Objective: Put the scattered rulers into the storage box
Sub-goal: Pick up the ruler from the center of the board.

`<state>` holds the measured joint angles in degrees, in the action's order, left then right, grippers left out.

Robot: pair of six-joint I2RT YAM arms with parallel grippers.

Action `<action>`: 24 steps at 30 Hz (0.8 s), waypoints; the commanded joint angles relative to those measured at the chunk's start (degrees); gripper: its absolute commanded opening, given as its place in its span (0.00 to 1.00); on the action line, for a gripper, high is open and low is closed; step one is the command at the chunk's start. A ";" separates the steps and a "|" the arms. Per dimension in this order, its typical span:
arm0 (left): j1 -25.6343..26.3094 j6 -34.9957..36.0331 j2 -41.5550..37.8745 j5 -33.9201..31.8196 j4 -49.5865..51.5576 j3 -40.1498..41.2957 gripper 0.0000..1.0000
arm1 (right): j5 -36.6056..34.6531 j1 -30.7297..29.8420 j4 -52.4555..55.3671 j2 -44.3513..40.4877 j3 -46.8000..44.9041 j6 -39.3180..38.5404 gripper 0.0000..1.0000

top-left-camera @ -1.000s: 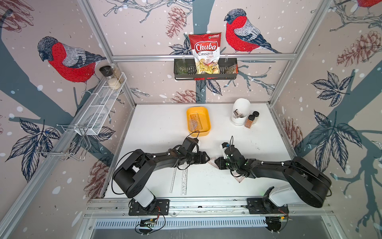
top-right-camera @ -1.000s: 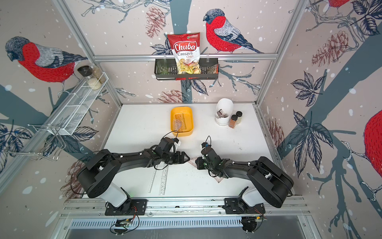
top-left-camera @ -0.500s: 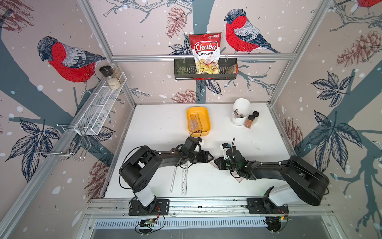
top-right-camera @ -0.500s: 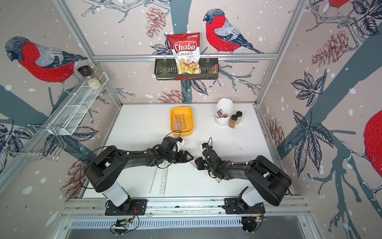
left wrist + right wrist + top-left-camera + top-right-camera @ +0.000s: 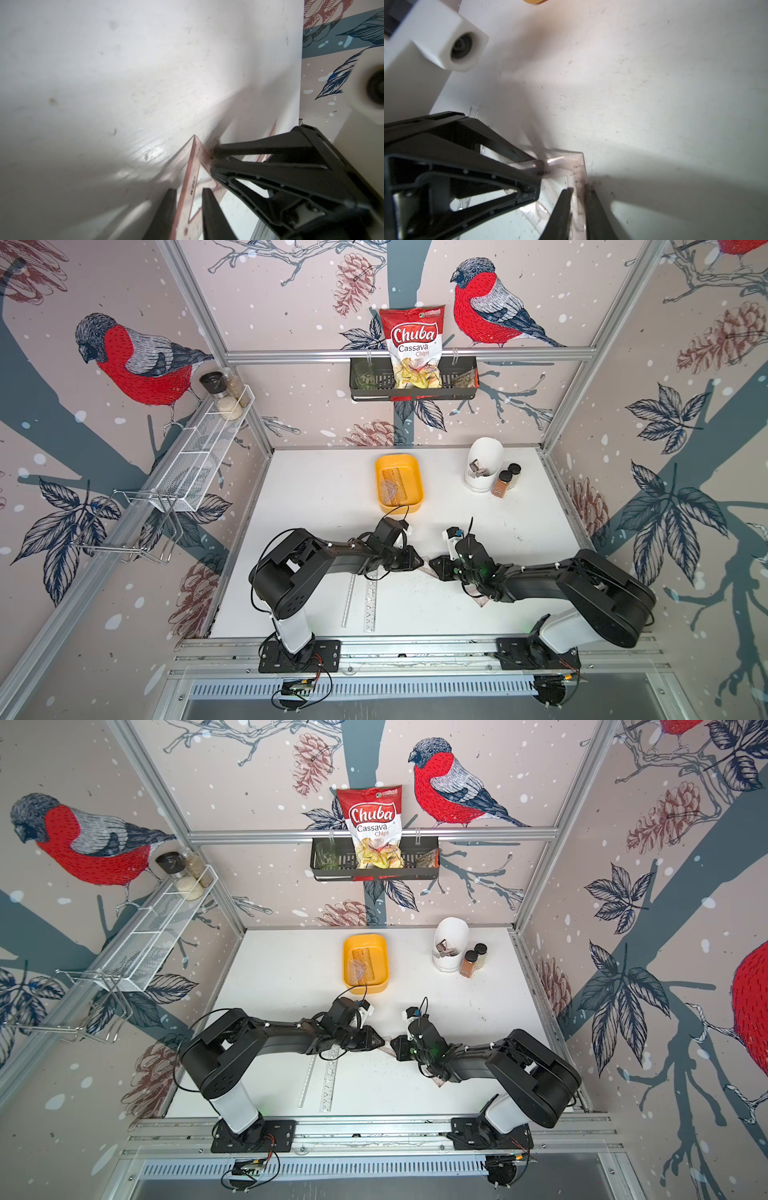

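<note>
A pinkish see-through triangle (image 5: 194,160) hangs mid-table between both arms. My left gripper (image 5: 188,191) is shut on one edge of this ruler. My right gripper (image 5: 579,189) is shut on another edge (image 5: 578,164). In both top views the two grippers (image 5: 417,564) (image 5: 435,565) nearly meet over it (image 5: 387,1048). A clear straight ruler (image 5: 348,601) and a stencil ruler (image 5: 370,605) lie near the front edge. A pinkish corner (image 5: 482,602) shows under the right arm. The yellow storage box (image 5: 399,509) sits behind the arms with rulers (image 5: 392,485) inside.
A tall white pot (image 5: 484,464) and two spice jars (image 5: 505,481) stand at the back right. A black wire basket (image 5: 413,385) with a chips bag hangs on the back wall. A white wire shelf (image 5: 199,452) runs along the left wall.
My left gripper was open beside the triangle and has shut on its edge. The right gripper has kept its hold without moving.
</note>
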<state>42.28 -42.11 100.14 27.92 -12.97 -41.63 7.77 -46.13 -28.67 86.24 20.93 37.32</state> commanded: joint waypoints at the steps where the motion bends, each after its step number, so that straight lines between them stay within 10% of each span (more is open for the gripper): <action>1: 0.26 0.03 -0.15 -2.15 7.35 0.26 0.12 | 0.05 0.07 6.45 0.52 -0.23 -0.48 0.21; 11: -0.09 0.23 -3.14 0.01 9.61 -1.46 0.00 | 3.42 3.60 12.81 -9.07 1.48 -1.92 0.26; 24: -7.82 1.41 -13.73 16.92 8.07 -7.91 0.00 | 33.35 16.22 13.12 -26.68 1.04 -1.35 0.52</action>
<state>35.70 -41.56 87.09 38.41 -3.84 -48.49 32.51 -30.79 -14.66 60.49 21.98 35.79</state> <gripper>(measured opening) 0.084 0.522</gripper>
